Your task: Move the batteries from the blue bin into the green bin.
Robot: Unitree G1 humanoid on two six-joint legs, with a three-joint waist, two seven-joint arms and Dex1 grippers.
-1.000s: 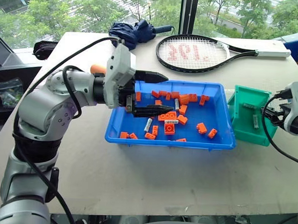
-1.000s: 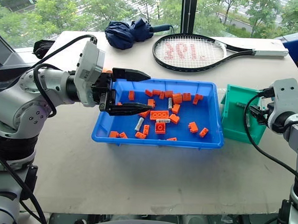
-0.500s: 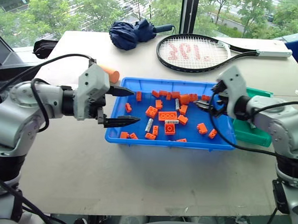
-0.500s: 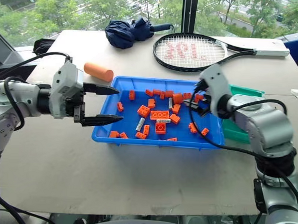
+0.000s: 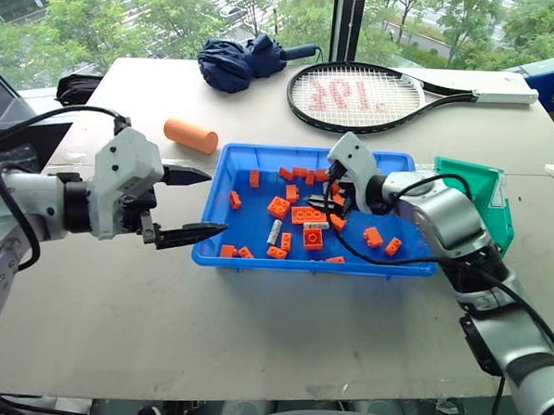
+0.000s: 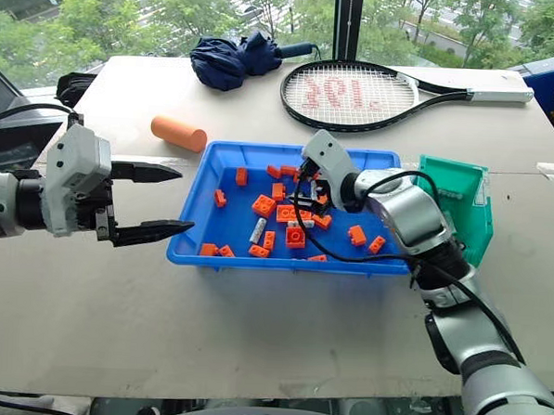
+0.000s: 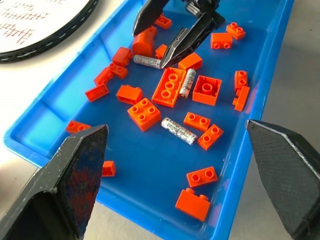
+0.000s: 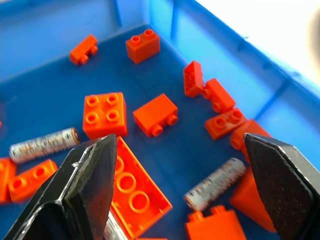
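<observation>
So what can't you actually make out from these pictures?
- Green bin: its contents are hidden by its own walls and the right arm in the head views.
- Batteries: three show in the left wrist view; the right hand may hide more.
- Battery markings: too small to read.

batteries (image 7: 178, 131) among bricks (image 7: 143, 113) in blue bin (image 5: 256, 255), green bin (image 5: 478, 185) apparently touching its right

Silver batteries (image 7: 178, 131) lie flat among bricks in the blue bin (image 5: 247, 252); green bin (image 5: 478, 185) just beside.
</observation>
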